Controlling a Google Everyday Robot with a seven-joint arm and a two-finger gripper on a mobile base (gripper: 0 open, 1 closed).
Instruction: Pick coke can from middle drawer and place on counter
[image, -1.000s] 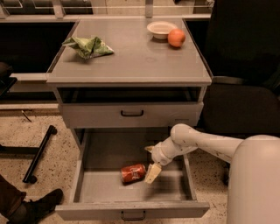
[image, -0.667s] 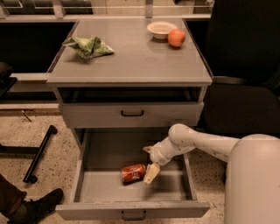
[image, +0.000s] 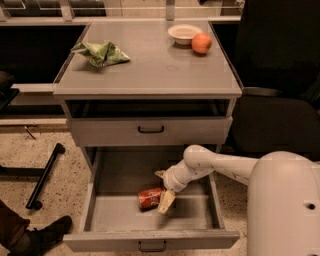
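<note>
Red coke can (image: 149, 198) lay on its side on the floor of the middle drawer (image: 125, 216), which stood pulled out. The can was just left of the gripper (image: 162, 192), at the same low level. The gripper was down inside the drawer, reached in from the right on the white arm (image: 220, 165). Its jaws were spread: one pale finger (image: 166, 201) sat on the near side of the can's right end, the other (image: 160, 174) beyond it. It looked as if they straddled that end, but contact could not be confirmed from this angle. No lift was visible, since the can rested flat on the tray.

Judged progress: drawer open and reach done, grasp at most half made. Left to do: close on the can, raise it clear of the drawer walls, carry it up and set it on the counter (image: 150, 70). The counter was well above the gripper and beyond it. Up there were a green bag (image: 102, 52) far left of the gripper, with a white bowl (image: 184, 33) and an orange (image: 201, 43) slightly right. The closed upper drawer (image: 150, 131) sat between the gripper and the counter.
</note>
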